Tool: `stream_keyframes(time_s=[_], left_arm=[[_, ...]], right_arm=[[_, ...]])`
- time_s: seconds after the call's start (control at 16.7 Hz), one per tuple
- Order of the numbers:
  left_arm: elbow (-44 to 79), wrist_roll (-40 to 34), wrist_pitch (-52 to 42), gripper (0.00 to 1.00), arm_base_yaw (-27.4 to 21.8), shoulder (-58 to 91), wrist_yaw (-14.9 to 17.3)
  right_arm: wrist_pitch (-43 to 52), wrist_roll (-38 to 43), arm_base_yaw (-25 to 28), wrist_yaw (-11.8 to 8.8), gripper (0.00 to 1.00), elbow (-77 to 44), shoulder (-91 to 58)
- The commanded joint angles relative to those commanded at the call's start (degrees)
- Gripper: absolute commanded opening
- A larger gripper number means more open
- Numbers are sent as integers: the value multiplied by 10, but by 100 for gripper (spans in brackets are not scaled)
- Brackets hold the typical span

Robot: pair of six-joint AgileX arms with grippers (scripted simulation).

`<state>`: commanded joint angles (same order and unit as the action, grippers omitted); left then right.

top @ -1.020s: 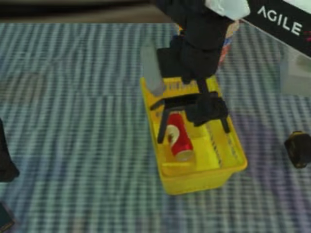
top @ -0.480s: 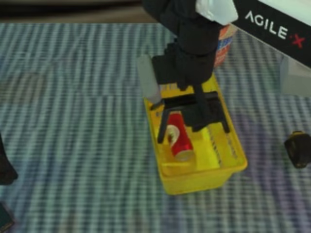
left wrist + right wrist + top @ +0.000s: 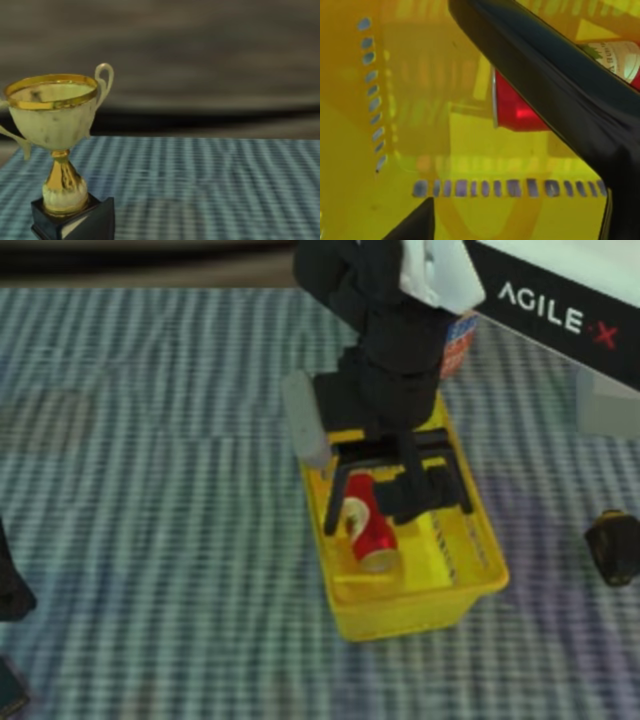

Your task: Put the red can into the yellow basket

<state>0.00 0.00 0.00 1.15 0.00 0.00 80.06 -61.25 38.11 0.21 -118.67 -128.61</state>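
1. Over the last second my right arm has stayed over the basket, while the red can [image 3: 367,525] has not shifted inside the yellow basket [image 3: 470,592]
2. My right gripper [image 3: 400,475] hangs over the basket's far half with its fingers spread and nothing between them; in the right wrist view the can [image 3: 517,110] lies free beyond a dark finger [image 3: 555,85]
3. I judge the can delivered; only pulling clear remains
4. The can lies on its side on the basket floor, silver end toward the near wall, white label patch showing
5. My left arm sits parked at the table's left edge; I cannot tell its gripper's state
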Motion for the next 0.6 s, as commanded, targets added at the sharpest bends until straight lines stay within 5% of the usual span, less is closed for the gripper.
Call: stream_keyframes(time_s=[0.06, 0.6], left_arm=[[0, 0, 0, 100, 0, 0, 0], [0, 0, 0, 100, 0, 0, 0]], right_arm=[[0, 0, 0, 0, 100, 0, 0], [0, 0, 0, 0, 32, 0, 0]])
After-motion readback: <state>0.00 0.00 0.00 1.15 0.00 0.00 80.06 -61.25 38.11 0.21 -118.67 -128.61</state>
